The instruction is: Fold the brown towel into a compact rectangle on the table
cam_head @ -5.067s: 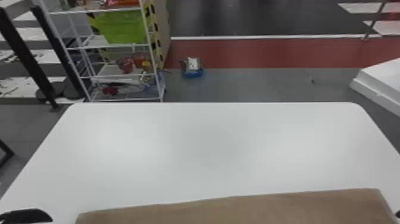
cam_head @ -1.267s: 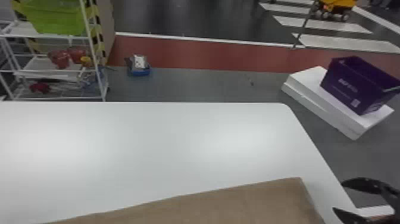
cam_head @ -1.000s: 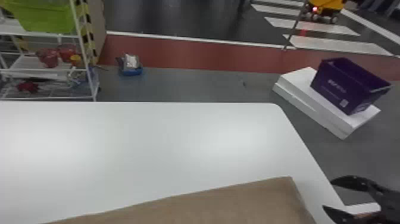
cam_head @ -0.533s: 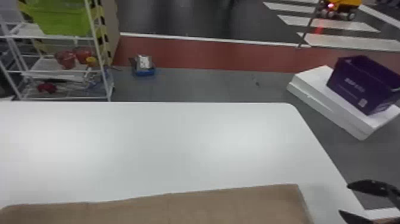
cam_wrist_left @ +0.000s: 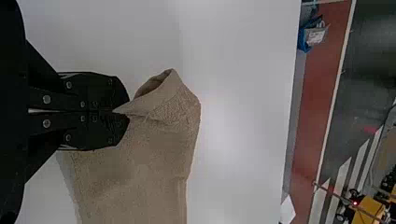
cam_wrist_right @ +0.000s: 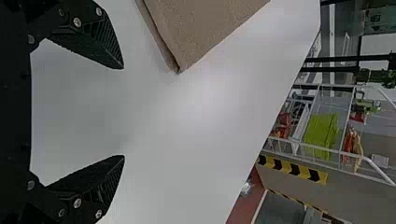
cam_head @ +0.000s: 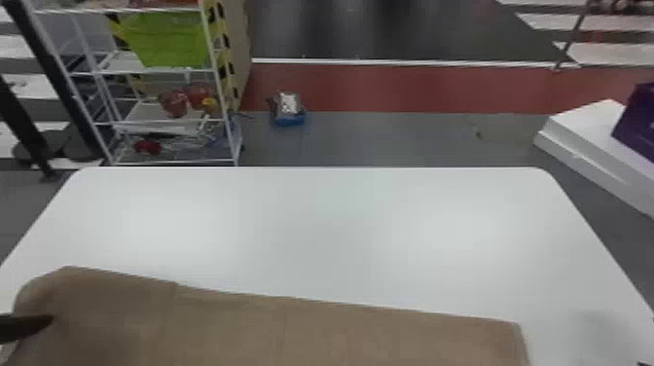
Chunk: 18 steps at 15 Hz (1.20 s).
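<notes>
One white table [cam_head: 321,233] stood in front of one wire rack [cam_head: 170,127]; across the table's near part lay one brown towel [cam_head: 292,331]; the left gripper [cam_head: 47,320] had two fingers clamped on its left end, the right gripper [cam_head: 647,341] two fingers wide apart near its right end

With the head view, you are looking forward and down across the counter [cam_head: 340,219]. Your wrist views are peering from close above it, facing past its edges. Head and right wrist views are sharing the rack [cam_head: 155,127] beyond the counter.
</notes>
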{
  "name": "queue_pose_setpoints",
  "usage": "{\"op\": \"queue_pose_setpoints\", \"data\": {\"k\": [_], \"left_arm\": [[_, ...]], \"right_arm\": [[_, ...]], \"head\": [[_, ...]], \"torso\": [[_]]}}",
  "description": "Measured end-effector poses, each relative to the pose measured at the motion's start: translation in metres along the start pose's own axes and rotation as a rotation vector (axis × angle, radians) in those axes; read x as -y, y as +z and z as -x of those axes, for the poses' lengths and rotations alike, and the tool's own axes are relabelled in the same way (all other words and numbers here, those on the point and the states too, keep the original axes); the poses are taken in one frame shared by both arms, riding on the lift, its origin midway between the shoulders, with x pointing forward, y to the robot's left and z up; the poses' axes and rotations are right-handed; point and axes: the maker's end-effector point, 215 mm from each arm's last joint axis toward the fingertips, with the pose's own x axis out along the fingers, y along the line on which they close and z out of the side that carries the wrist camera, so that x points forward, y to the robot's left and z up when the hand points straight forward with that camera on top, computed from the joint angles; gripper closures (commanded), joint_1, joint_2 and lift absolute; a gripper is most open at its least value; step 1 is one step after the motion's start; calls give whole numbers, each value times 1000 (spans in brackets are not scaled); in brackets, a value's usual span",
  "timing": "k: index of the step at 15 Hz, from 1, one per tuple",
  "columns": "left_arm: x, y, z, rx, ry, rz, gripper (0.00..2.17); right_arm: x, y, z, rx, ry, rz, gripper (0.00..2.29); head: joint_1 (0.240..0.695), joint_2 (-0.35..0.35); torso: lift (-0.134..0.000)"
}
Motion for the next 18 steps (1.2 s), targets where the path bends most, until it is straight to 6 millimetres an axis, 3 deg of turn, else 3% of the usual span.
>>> {"op": "queue_pose_setpoints", "data": {"k": [2,4,8,12,15,18], "left_arm": [[15,-3,-2,5,-17,132,1986],[47,5,-5,14,-43,235,1986],[133,37,-26,38,-171,101,1986],[202,36,-58,8,-281,29,1986],[249,35,-74,-7,-361,-12,1986],[278,33,-91,-18,-391,-32,1986]], "right_arm": [[0,-1,1,0,-2,-2,228],[0,-2,1,-1,-3,-3,228],[-2,-2,-1,2,2,3,228],[-6,-5,-1,2,7,13,228],[-8,-8,-2,0,12,16,228],[-11,-8,-5,1,22,17,228]], "head": [[695,-15],[695,-79],[695,-192],[695,-344],[695,-350],[695,-350]], "torso": [[-123],[-123],[-123],[-123],[-123],[-123]]}}
